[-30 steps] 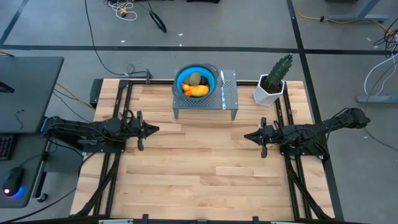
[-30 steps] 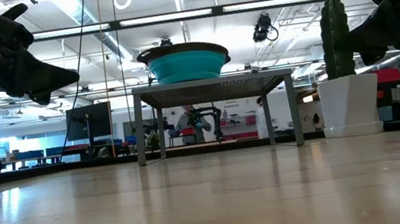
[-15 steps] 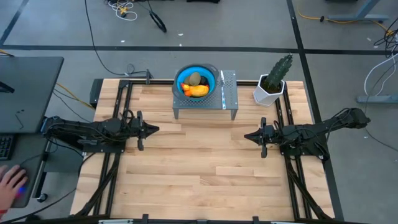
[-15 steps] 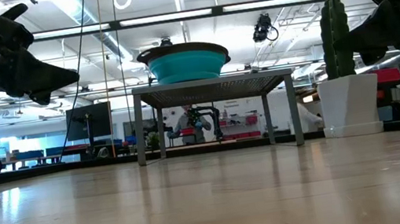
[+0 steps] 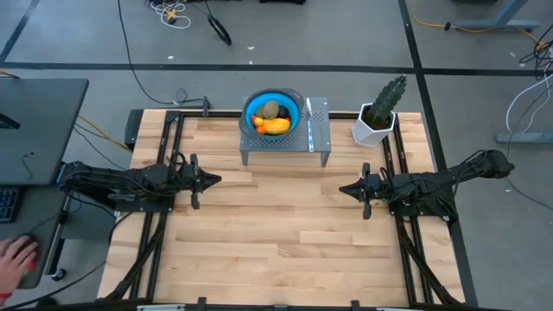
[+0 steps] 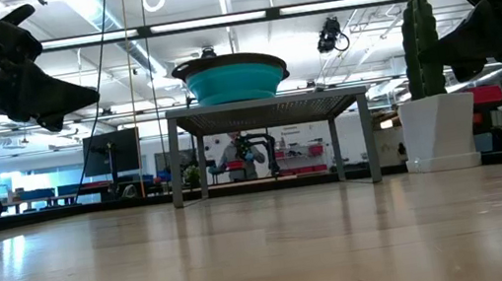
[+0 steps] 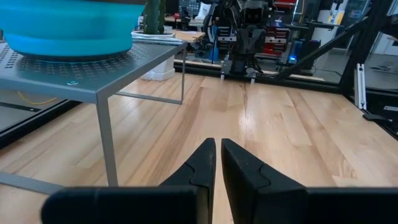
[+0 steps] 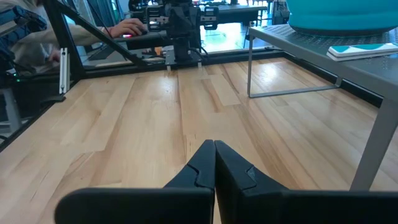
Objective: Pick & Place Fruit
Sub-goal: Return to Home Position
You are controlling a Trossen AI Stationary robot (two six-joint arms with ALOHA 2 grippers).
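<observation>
Fruit (image 5: 273,121): yellow-orange and olive-brown pieces piled in blue bowl (image 5: 249,111), which stands on the left part of grey shelf (image 5: 318,140), far centre of table (image 5: 276,242).
Left gripper (image 5: 216,180): left mid-table, above the wood, jaws clenched, holding nothing.
Right gripper (image 5: 342,189): right mid-table, facing it, jaws clenched, empty.
Cactus (image 5: 380,108): far right corner.

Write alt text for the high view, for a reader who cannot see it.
A blue bowl of fruit stands on a small grey shelf at the back edge of the wooden table, with a potted cactus to its right. The left arm and right arm lie at the table's sides, jaws shut, pointing at each other.
</observation>
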